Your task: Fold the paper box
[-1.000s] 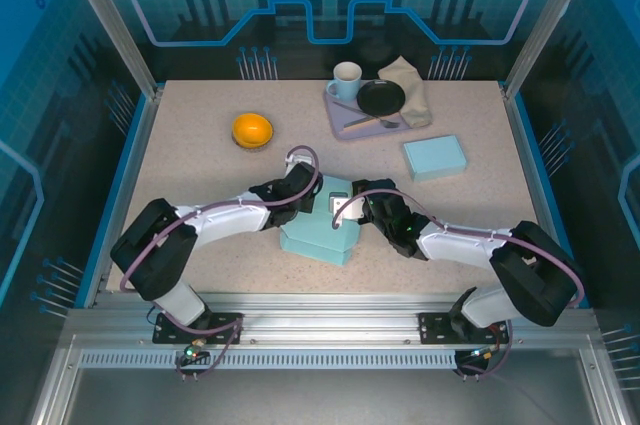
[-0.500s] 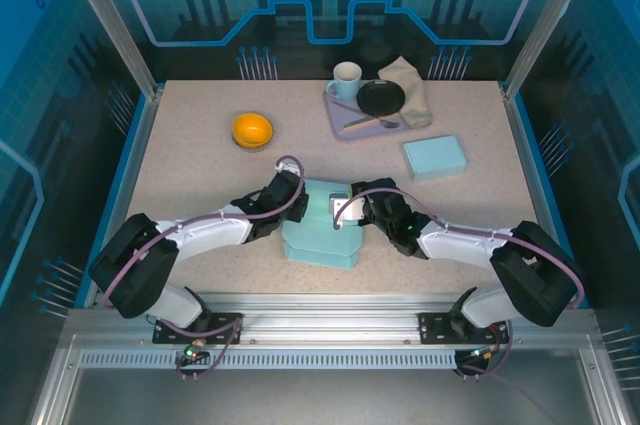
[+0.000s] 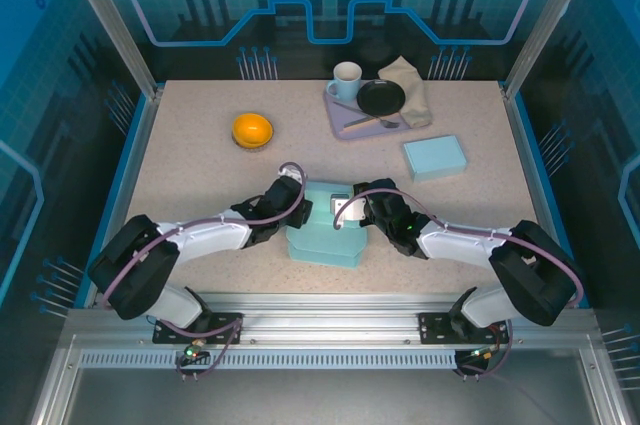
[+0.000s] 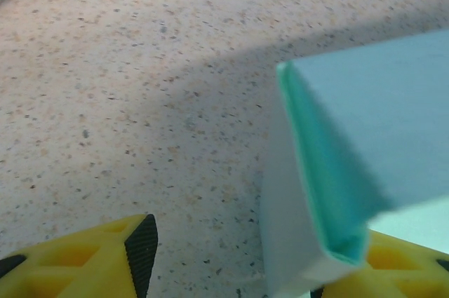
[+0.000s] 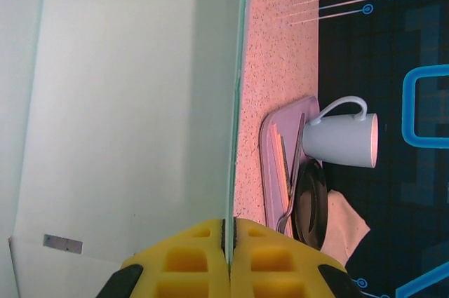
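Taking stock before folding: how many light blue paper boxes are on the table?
2. One part-folded light blue paper box sits front centre; one closed light blue paper box lies to the right, farther back.

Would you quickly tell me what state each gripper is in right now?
Left gripper: open, at the edge of the paper box, gripping nothing.
Right gripper: closed, pinching the paper box.

Right gripper [image 5: 229, 242] pinched tight on a thin panel edge of the paper box [image 5: 126, 102] — beyond it, light blue mug [image 5: 344, 140] and dark plate [image 5: 309, 200] on a lavender tray [image 5: 270, 144].
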Action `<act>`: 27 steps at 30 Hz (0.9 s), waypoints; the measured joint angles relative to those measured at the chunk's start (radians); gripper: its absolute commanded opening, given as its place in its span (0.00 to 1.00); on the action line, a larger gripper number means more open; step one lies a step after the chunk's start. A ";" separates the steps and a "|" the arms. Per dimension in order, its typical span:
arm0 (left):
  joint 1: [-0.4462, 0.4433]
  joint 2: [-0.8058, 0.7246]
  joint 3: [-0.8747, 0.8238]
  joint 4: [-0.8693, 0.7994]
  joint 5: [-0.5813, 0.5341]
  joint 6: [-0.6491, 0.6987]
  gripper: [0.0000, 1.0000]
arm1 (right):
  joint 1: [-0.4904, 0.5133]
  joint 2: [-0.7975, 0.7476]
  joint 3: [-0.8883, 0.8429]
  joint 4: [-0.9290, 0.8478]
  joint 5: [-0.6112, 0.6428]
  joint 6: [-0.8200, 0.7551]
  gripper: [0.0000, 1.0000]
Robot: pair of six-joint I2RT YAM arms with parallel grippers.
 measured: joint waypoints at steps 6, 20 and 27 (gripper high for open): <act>-0.001 -0.043 -0.046 0.021 0.047 0.044 0.63 | 0.000 0.001 0.000 -0.008 0.030 0.000 0.00; -0.001 0.087 0.024 0.018 0.049 0.126 0.58 | 0.000 -0.025 0.000 -0.031 0.021 -0.001 0.00; -0.002 0.185 0.103 0.013 0.033 0.149 0.52 | 0.032 0.016 -0.023 0.060 0.084 -0.082 0.00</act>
